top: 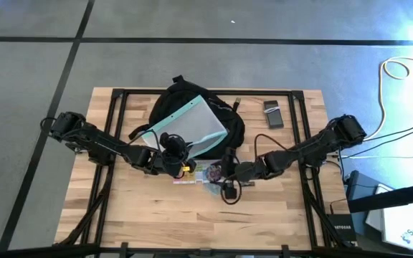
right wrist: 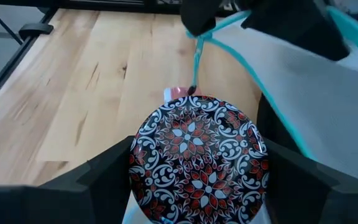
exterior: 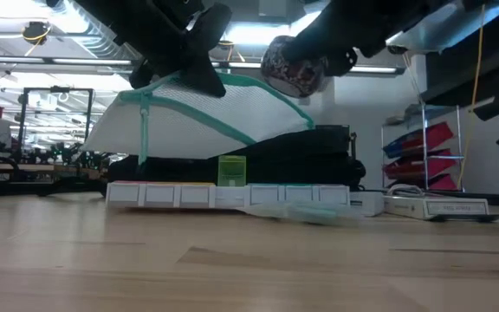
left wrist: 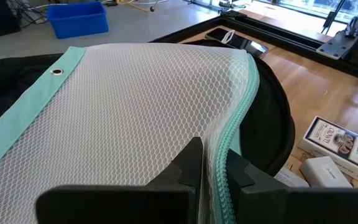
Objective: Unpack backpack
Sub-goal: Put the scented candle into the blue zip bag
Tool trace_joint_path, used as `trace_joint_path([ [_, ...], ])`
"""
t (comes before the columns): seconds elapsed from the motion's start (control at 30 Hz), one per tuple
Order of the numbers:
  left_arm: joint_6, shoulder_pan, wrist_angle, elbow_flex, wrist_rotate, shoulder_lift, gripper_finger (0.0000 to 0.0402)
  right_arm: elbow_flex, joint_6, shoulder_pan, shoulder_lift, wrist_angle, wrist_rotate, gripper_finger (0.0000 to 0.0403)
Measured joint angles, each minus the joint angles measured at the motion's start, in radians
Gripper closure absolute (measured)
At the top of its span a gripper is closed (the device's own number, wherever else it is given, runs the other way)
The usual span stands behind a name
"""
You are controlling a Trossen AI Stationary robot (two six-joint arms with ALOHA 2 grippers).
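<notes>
High view is showing you mid-unpacking: both arms are meeting over the front edge of the backpack (top: 165, 107), which is lying toward the far side of the table (top: 106, 215), with items already laid out on the wood just in front of it.

Your left gripper (top: 169, 154) is pinching the zipper edge of the mesh pouch (left wrist: 129, 106) — its fingers are closed tight on that teal seam, and the pouch is lying tilted up over the backpack, one end raised.

Your right gripper (right wrist: 194, 180) is standing wide, its fingers clasping a round patterned tin (right wrist: 197, 158) by its rim; in the low view the tin (exterior: 291, 68) is hanging in the air, clear of the table, just beside the pouch's raised edge.

I'm judging the step in hand as carrying things out of the bag and over to the bare wood. The next move is calling for care — you're holding two things close together, so you'll want to set the tin down on a free spot near the white box (exterior: 232, 195) and draw the pouch off the backpack without tangling the arms.
</notes>
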Motion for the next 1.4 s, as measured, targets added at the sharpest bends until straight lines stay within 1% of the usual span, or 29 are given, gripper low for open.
trace_joint_path([
  [0.13,0.0,0.0,0.0,0.0,0.0,0.0,0.0396,0.0,-0.021,-0.027,0.0,0.026,0.023,0.012],
  [0.2,0.0,0.0,0.0,0.0,0.0,0.0,0.0396,0.0,-0.02,-0.054,0.0,0.032,0.045,0.012],
  [0.27,0.0,0.0,0.0,0.0,0.0,0.0,0.0396,0.0,-0.01,-0.086,0.0,0.04,0.043,0.012],
  [0.47,0.0,0.0,0.0,0.0,0.0,0.0,0.0396,0.0,0.103,-0.205,0.005,0.038,-0.06,0.012],
  [0.53,0.0,0.0,0.0,0.0,0.0,0.0,0.0396,0.0,0.135,-0.233,0.021,0.057,-0.074,0.012],
  [0.6,0.0,0.0,0.0,0.0,0.0,0.0,0.0396,0.003,0.143,-0.251,0.049,0.072,-0.057,0.012],
  [0.67,0.0,0.0,0.0,0.0,0.0,0.0,0.0396,0.019,0.144,-0.255,0.087,0.071,-0.018,0.012],
  [0.83,-0.008,0.0,0.006,0.0,0.0,0.0,0.0396,0.08,0.087,-0.256,0.163,0.074,0.082,0.012],
  [0.93,-0.003,0.0,0.005,0.0,0.0,0.0,0.0396,0.107,0.058,-0.273,0.185,0.076,0.099,0.012],
  [1.07,-0.081,0.002,0.031,0.0,-0.014,0.0,0.0396,0.109,0.009,-0.316,0.202,0.103,0.126,0.012],
  [1.13,-0.073,0.001,0.047,0.0,-0.017,0.0,0.0396,0.109,-0.013,-0.334,0.209,0.134,0.129,0.012],
  [1.2,-0.031,-0.002,0.079,0.0,-0.014,0.0,0.0396,0.107,-0.038,-0.346,0.21,0.165,0.126,0.0115],
  [1.27,-0.016,-0.005,0.112,0.0,-0.008,0.0,0.0396,0.108,-0.062,-0.348,0.211,0.214,0.106,0.0106],
  [1.4,0.013,-0.007,0.195,0.0,-0.003,0.0,0.0396,0.108,-0.077,-0.344,0.213,0.236,0.066,0.0085],
])
